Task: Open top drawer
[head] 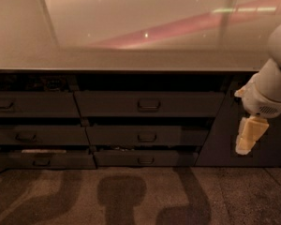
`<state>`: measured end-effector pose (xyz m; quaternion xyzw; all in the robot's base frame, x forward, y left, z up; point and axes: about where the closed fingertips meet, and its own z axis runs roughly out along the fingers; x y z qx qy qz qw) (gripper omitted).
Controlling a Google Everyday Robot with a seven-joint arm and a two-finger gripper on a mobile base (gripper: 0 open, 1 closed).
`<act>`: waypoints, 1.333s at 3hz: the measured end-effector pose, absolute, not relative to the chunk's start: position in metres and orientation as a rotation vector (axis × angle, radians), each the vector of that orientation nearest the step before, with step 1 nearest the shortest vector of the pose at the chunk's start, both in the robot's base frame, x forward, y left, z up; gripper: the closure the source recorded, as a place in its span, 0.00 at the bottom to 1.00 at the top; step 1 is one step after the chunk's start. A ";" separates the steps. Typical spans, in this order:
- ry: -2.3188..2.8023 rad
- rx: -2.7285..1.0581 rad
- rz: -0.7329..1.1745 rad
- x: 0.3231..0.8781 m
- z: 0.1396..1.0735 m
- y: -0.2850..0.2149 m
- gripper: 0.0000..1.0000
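Note:
The top drawer (150,103) is a wide dark grey front with a small centred loop handle (149,105), just under the countertop edge. A dark gap shows above its front. My gripper (247,139) hangs at the right, pale yellow fingers pointing down, in front of the plain dark cabinet panel (267,139). It is to the right of the drawer and a little lower than the handle, touching nothing.
A glossy pale countertop (131,32) runs above the cabinet. Two lower drawers (147,136) sit under the top one. A left column of drawers (33,104) has similar handles. Speckled floor (140,196) lies in front with arm shadows on it.

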<state>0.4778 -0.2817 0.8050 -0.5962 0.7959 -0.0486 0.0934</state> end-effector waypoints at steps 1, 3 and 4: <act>2.233 -1.773 0.077 0.471 0.812 -0.287 0.00; 2.037 -1.899 0.199 0.462 0.817 -0.279 0.00; 1.984 -1.884 0.166 0.458 0.818 -0.277 0.00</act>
